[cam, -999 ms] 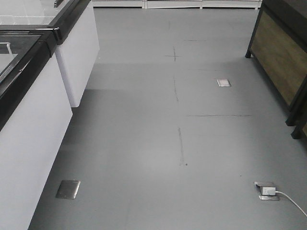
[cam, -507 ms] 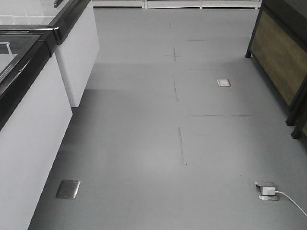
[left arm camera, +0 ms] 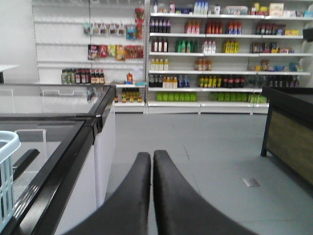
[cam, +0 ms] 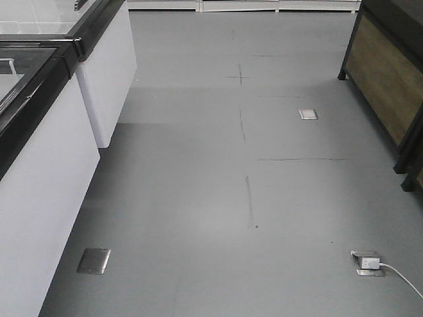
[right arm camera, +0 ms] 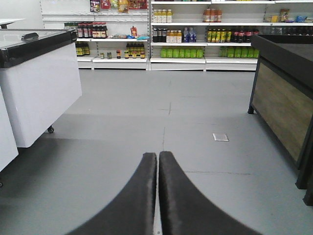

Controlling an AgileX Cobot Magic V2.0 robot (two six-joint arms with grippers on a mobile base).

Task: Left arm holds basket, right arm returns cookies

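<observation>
The left pincer [left arm camera: 152, 164] and right pincer [right arm camera: 158, 164] were clenched, empty; nothing was moved, so the basket [left arm camera: 7, 144] to the left was not held.

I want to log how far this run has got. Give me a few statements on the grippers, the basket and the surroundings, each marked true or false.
1. The left gripper is shut with nothing in it. True.
2. The left gripper grips the basket. False: the basket shows only at the left edge of the left wrist view, apart from the gripper.
3. The right gripper holds a carton. False: it is shut and empty.
4. A white cable runs to a floor outlet. True.
5. The shelves are bare. False: they are stocked with bottles.
</observation>
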